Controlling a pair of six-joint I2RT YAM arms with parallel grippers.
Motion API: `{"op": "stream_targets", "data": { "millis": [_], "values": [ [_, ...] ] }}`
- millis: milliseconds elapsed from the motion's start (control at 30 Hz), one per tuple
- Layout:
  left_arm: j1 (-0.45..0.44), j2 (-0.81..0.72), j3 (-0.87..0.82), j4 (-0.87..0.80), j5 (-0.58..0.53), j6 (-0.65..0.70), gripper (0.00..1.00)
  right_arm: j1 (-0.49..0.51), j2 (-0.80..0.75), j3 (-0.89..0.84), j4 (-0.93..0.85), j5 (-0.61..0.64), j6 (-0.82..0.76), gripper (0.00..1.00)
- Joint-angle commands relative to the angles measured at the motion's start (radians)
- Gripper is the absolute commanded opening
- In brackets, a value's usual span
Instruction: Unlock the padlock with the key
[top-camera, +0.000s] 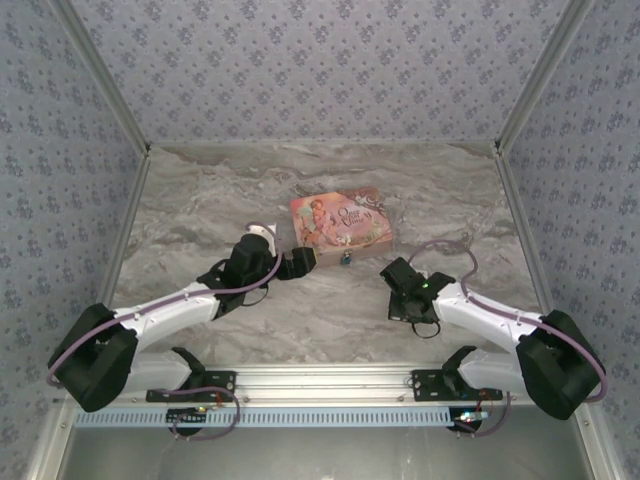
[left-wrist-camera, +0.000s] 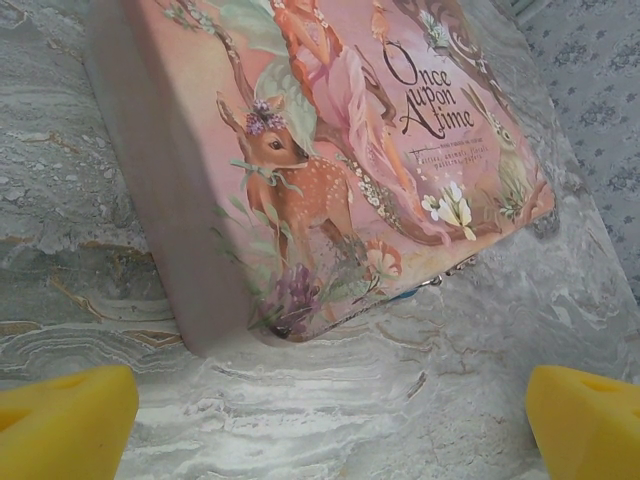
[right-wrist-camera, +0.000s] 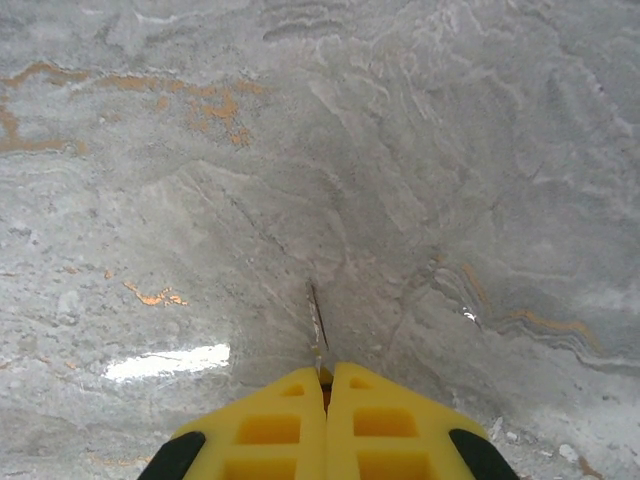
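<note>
Grey marble-look surface (top-camera: 200, 200) with rusty-orange veins, boxed in by walls (top-camera: 300, 60) of blue-grey floral wallpaper. The tiny blue-teal padlock (top-camera: 345, 257) sat right against the near edge of the pink illustrated rectangular tin (left-wrist-camera: 340, 150). Left pincer (left-wrist-camera: 325, 430) was spread wide with nothing in it, just short of the tin. Right pincer (right-wrist-camera: 325, 378) was pinched tight on the thin dark metal key (right-wrist-camera: 317, 315), which poked out over bare marble.
</note>
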Motion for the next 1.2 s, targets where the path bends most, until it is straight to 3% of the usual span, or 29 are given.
{"op": "stream_targets", "data": {
  "millis": [0, 400, 567, 767, 933, 1167],
  "values": [
    [-0.007, -0.035, 0.031, -0.021, -0.021, 0.009, 0.99, 0.009, -0.025, -0.002, -0.062, 0.018, 0.001, 0.00],
    [-0.007, -0.077, 0.126, -0.090, 0.022, -0.065, 0.98, 0.039, -0.291, -0.013, 0.118, 0.107, -0.260, 0.00],
    [-0.007, -0.037, 0.204, -0.093, 0.104, -0.152, 0.91, 0.157, -0.380, -0.004, 0.271, 0.275, -0.453, 0.00],
    [-0.025, 0.003, 0.293, -0.075, 0.179, -0.206, 0.81, 0.327, -0.402, 0.020, 0.483, 0.403, -0.859, 0.00],
    [-0.067, 0.011, 0.340, -0.076, 0.162, -0.204, 0.72, 0.379, -0.400, 0.018, 0.600, 0.374, -1.100, 0.00],
    [-0.115, 0.060, 0.369, -0.060, 0.168, -0.221, 0.62, 0.382, -0.386, 0.044, 0.619, 0.358, -1.153, 0.00]
  ]
}}
